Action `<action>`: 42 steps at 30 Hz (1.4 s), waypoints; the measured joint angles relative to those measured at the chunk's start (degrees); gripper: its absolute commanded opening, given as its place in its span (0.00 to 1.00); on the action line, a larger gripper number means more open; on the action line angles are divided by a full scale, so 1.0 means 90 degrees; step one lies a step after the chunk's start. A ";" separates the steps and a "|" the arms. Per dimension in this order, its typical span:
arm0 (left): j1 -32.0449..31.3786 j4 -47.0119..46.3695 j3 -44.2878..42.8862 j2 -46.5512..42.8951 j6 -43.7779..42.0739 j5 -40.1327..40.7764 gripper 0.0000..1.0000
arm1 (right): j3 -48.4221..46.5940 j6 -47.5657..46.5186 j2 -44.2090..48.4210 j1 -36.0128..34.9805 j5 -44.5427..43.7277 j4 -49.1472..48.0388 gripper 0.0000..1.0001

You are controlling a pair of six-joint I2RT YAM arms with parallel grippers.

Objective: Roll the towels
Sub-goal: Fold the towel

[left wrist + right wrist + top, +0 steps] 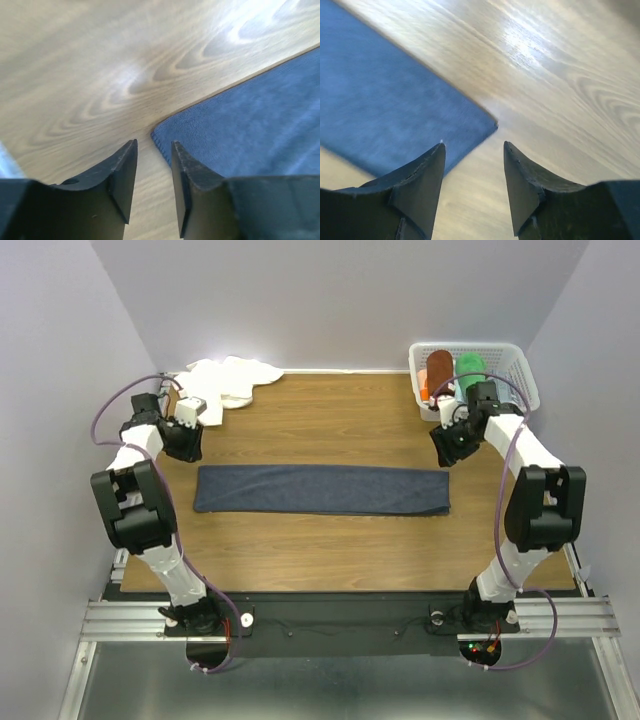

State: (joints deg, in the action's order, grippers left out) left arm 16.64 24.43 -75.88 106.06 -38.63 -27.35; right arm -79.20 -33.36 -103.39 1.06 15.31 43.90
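A dark slate-blue towel [322, 490] lies flat as a long folded strip across the middle of the wooden table [330, 420]. A white towel [228, 378] sits crumpled at the back left corner. My left gripper [185, 445] hovers just beyond the strip's left end; in the left wrist view its jaws [154, 150] stand open over bare wood, a corner of the blue towel [240, 130] just ahead. My right gripper [452, 448] hangs above the strip's right far corner, open [474, 150] and holding nothing, the blue towel's corner [395, 100] in front of its left finger.
A white basket [505, 365] at the back right holds a rust-brown roll [439, 368] and a green roll [470, 368]. Grey walls close in the table on both sides and behind.
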 measured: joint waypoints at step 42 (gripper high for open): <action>-0.0131 -0.0335 0.1515 -0.2271 0.0095 -0.0481 0.59 | 0.0503 0.0962 0.0192 0.0517 -0.0287 0.0845 0.56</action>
State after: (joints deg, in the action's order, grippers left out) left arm 15.46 21.41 -62.24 85.62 -37.78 -31.68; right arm -74.67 -24.71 -101.67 5.72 12.73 51.51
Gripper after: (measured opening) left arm 0.569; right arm 0.595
